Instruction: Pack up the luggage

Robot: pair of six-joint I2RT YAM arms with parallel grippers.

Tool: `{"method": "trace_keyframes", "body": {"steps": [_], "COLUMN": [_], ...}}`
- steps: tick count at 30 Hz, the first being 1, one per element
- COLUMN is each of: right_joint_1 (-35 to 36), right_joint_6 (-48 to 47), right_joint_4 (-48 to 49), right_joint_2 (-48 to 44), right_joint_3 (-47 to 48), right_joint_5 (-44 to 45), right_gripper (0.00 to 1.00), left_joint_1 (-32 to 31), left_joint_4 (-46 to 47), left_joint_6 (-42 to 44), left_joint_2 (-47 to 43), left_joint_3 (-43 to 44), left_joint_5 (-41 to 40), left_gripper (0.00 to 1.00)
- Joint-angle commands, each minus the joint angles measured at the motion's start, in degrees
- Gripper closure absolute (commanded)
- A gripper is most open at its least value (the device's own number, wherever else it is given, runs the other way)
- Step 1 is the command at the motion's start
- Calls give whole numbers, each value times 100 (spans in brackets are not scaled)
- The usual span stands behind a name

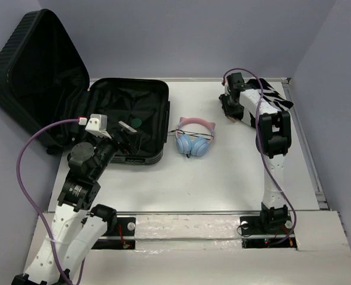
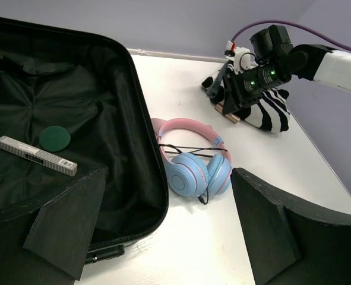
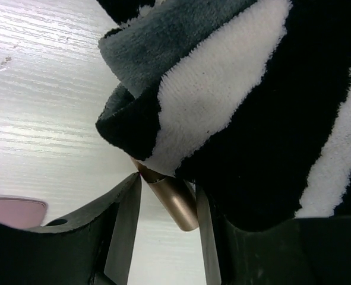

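The luggage (image 1: 38, 65) lies open at the left, lid propped up, black lining showing (image 2: 142, 119). Inside rest a silver patterned bar (image 2: 37, 155) and a dark green disc (image 2: 54, 138). My left gripper (image 1: 130, 138) hovers open over the suitcase's front part, with nothing between its fingers. Pink and blue headphones (image 1: 194, 138) lie on the table just right of the case (image 2: 193, 163). At the back right, my right gripper (image 1: 230, 110) is down beside a zebra-striped pouch (image 1: 273, 98). Its jaws (image 3: 167, 187) stand apart around a slanted bronze tube (image 3: 174, 205) poking out from under the pouch (image 3: 252, 119).
Purple walls close in the back and right sides. A raised white rail (image 1: 306, 148) runs along the table's right edge. The headphones' thin black cable (image 2: 190, 148) crosses their band.
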Motion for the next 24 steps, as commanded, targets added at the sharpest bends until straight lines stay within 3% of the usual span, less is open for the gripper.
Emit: {"method": "trace_keyframes", "body": {"steps": [1, 10, 16, 18, 21, 24], "right_joint_1": [-37, -37, 235, 288, 340, 340], "right_joint_6": [-92, 294, 575, 576, 892, 1041], "right_joint_4": [-65, -21, 111, 285, 567, 822], "right_joint_2": [150, -130, -473, -552, -780, -1184], "right_joint_3": [208, -318, -925, -1222, -1540, -1909], "right_joint_5": [-12, -846, -725, -541, -462, -426], "right_gripper": [51, 56, 54, 60, 78, 83], "left_joint_1": [-27, -27, -27, -36, -62, -71], "left_joint_4": [244, 271, 271, 271, 271, 262], "left_joint_6": [90, 73, 64, 64, 46, 46], "left_joint_2": [-13, -48, -127, -153, -180, -197], "left_joint_3": [232, 214, 205, 196, 196, 196], "left_joint_5": [-2, 34, 16, 7, 7, -10], "left_gripper": [1, 1, 1, 1, 1, 1]}}
